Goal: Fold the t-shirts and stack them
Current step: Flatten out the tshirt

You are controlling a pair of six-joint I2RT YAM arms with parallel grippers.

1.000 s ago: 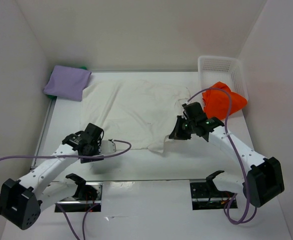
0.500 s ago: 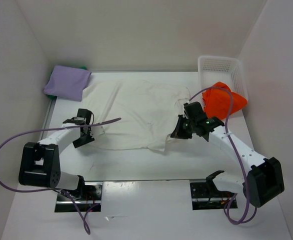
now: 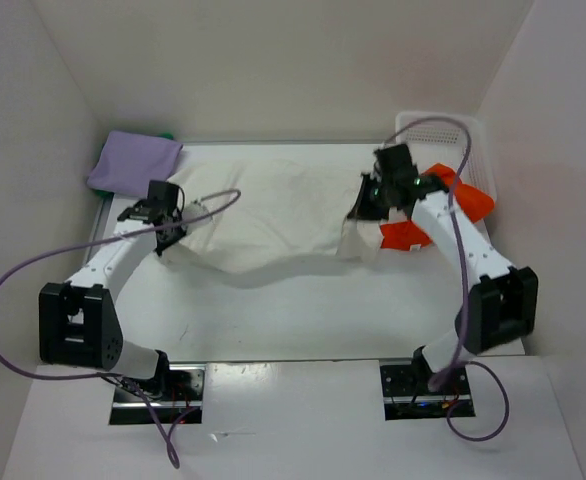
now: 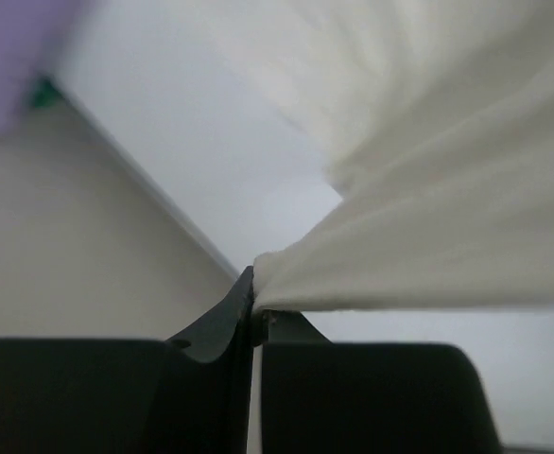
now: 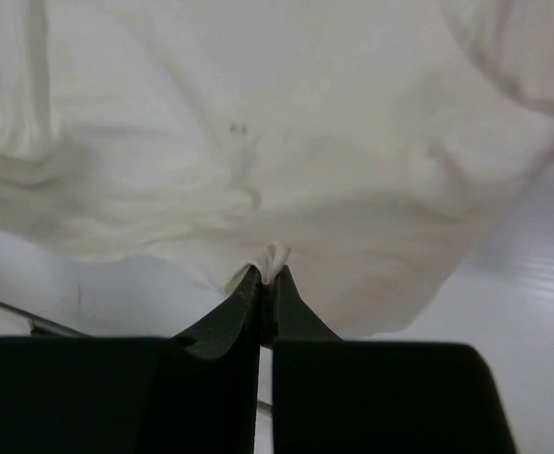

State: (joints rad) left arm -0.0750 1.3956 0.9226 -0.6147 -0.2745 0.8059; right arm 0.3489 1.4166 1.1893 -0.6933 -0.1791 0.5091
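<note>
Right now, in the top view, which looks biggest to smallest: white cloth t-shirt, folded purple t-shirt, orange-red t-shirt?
Largest: white cloth t-shirt.
Then folded purple t-shirt and orange-red t-shirt: about alike, the latter partly behind the right arm.

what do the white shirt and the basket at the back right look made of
The white t-shirt looks like soft matte knit cloth, perhaps cotton: it sags and creases between its lifted corners. The basket seems to be stiff white plastic: straight moulded rim, slotted mesh walls holding their shape.
</note>
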